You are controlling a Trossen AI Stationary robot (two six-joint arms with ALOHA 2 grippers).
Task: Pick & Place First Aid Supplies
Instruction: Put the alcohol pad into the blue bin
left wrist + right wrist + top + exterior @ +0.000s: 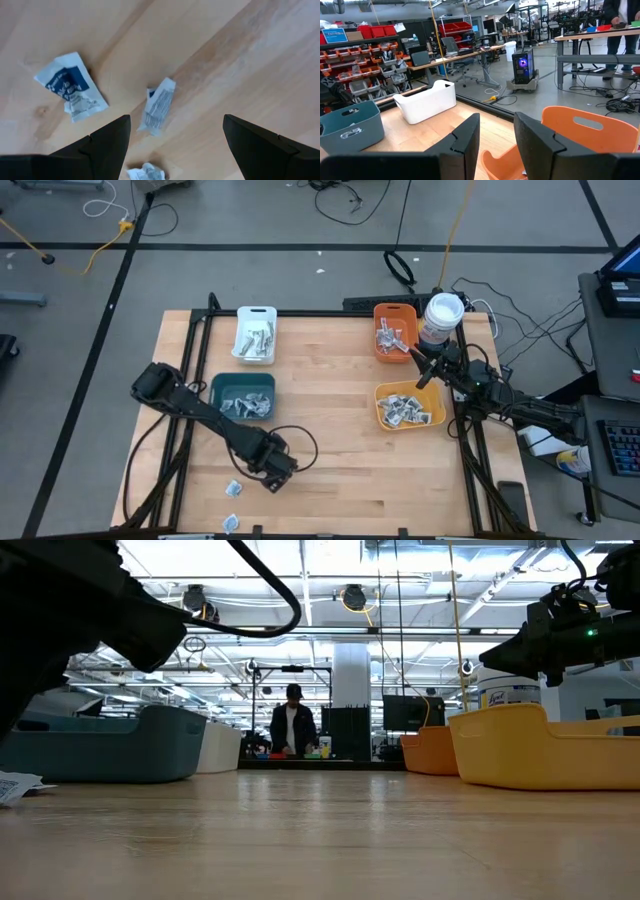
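My left gripper [175, 145] is hovering wide open, empty, over loose packets [159, 105] on the wood table [240, 55]; one packet is getting cut off by the frame edge. Middle packet's long axis is lying diagonal. Right gripper [496, 135] is sitting part-open, empty, above the orange bin [590, 130]. Room beyond: benches, shelves.

Bare tabletop [330, 430] lies open between teal bin [242, 395] and yellow bin [408, 405].

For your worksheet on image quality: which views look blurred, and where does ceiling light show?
Low view: the near tabletop is soft and the ceiling lights are bright. Left wrist view: the open left claw looks slightly soft, the packets sharper. High view: even light.
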